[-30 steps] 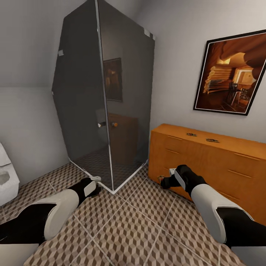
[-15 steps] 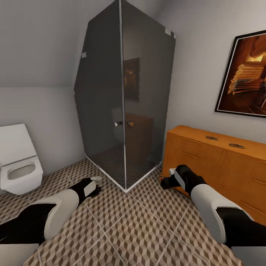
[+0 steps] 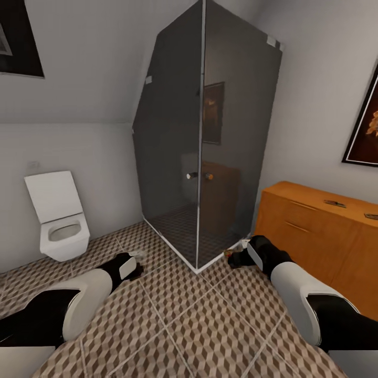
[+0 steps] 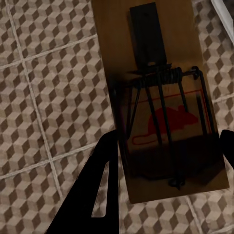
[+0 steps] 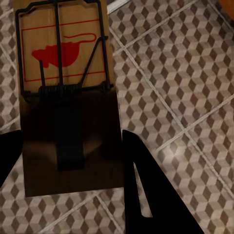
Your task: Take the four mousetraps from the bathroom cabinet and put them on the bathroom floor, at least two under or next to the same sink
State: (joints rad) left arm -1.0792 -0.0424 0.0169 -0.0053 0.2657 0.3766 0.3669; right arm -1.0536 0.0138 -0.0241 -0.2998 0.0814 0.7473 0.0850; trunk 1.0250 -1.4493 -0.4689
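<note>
Underfoot: bathroom floor [image 3: 199, 325], cube-patterned tiles.
Far centre: dark glass shower [image 3: 210, 136].
Right: cabinet [image 3: 315, 236].
Left gripper [image 4: 165, 151]: clamped on a mousetrap [image 4: 161, 97].
Right gripper [image 5: 68, 141]: clamped on another mousetrap [image 5: 68, 87].

A dark glass shower enclosure [image 3: 210, 142] stands in the corner, with a small knob [image 3: 192, 176] on its door. A white wall-hung toilet [image 3: 59, 220], lid raised, hangs well apart from it. 1 framed picture hangs on the wall.

Cube-patterned brown floor [image 3: 210, 325], orange-brown cabinet [image 3: 320, 236]
</note>
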